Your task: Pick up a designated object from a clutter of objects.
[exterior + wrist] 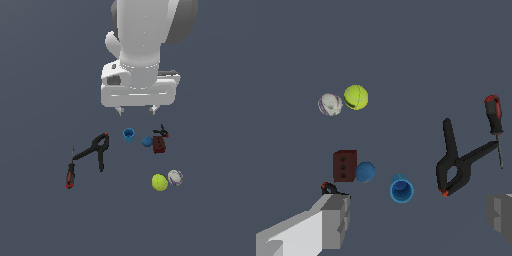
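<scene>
The gripper is held high above the clutter, its two fingers spread wide with nothing between them (both pads are seen well apart at the edges of the wrist view). The screwdriver is found at the far end of the scatter, toward the exterior view's left, lying flat on the dark floor. Its red-and-black handle is turned toward the near edge of that view and its thin shaft points away, so the long axis runs nearly front to back with a slight lean. The black spring clamp lies just beside it, one of its arms reaching close to the shaft; whether they touch cannot be told.

From the gripper, the tool lies off to the exterior view's left and nearer the camera, past the clamp. The blue cup, almost beneath the fingers, is far closer. A sideways shift over the handle is judged necessary before any descent, with the fingers set across the long axis, on the handle end away from the clamp.
</scene>
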Robot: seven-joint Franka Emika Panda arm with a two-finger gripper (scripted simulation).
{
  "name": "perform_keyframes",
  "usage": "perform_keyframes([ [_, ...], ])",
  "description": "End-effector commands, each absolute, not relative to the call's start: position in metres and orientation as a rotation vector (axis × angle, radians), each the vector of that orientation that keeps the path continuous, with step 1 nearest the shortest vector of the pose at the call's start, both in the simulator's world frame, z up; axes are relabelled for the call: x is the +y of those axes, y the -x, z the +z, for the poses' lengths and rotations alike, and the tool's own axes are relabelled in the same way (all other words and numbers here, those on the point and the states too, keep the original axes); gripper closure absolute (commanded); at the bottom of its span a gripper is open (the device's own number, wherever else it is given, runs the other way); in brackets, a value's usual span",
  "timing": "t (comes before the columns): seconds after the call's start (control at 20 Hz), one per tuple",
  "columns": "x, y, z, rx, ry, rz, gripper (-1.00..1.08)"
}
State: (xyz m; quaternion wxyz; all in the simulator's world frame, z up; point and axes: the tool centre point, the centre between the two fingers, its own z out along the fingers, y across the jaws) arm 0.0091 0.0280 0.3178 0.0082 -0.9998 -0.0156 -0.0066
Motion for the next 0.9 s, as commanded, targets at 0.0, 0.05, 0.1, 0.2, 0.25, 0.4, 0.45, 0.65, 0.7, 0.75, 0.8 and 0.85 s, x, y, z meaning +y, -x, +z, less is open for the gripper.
perform_keyframes([
  [0.0,0.023,-0.012,0.314,-0.054,3.123,-0.019,-0.92],
  [0.05,0.020,-0.014,0.311,-0.057,3.123,-0.019,-0.92],
  [0.1,0.017,-0.017,0.309,-0.061,3.122,-0.019,-0.92],
  [0.2,0.009,-0.022,0.302,-0.070,3.120,-0.019,-0.92],
  [0.25,0.004,-0.025,0.298,-0.076,3.119,-0.019,-0.92],
  [0.4,-0.014,-0.035,0.284,-0.095,3.116,-0.019,-0.92],
  [0.45,-0.021,-0.038,0.278,-0.103,3.115,-0.019,-0.92],
  [0.65,-0.055,-0.053,0.250,-0.138,3.111,-0.019,-0.92],
  [0.7,-0.066,-0.056,0.242,-0.148,3.111,-0.019,-0.92],
  [0.75,-0.076,-0.060,0.233,-0.158,3.110,-0.020,-0.92],
  [0.8,-0.087,-0.062,0.224,-0.169,3.110,-0.020,-0.92],
  [0.85,-0.098,-0.065,0.215,-0.179,3.109,-0.020,-0.92],
])
